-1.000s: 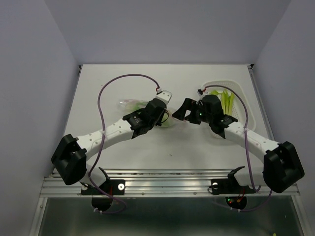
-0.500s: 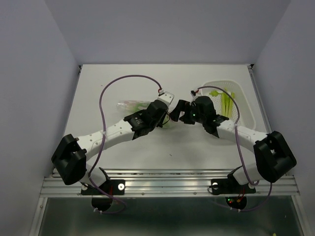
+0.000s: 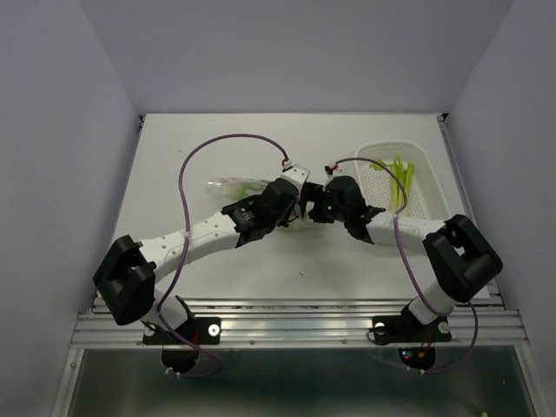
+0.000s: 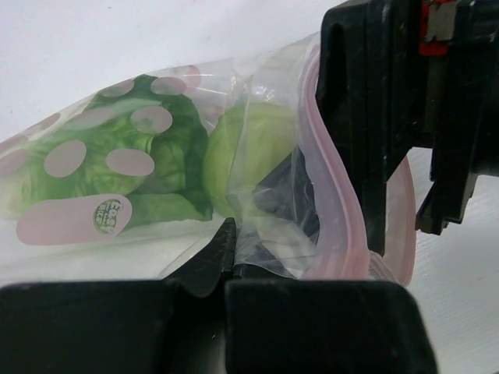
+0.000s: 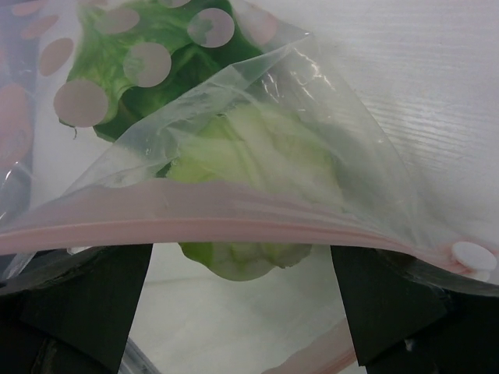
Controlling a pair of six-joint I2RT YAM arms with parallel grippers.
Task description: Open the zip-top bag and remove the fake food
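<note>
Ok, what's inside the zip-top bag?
Through the clear zip-top bag: a dark green leaf and a pale green ball, the ball nearer the pink zipper strip. Anything behind them, or under the printed pink dots, is hidden.

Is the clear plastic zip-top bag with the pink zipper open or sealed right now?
Open. The clear zip-top bag's two pink zipper strips stand apart, pale green lettuce ball showing between them.

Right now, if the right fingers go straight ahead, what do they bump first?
Probably the pink zipper strip of the zip-top bag, stretched across the open right fingers; the lettuce ball sits behind it.
</note>
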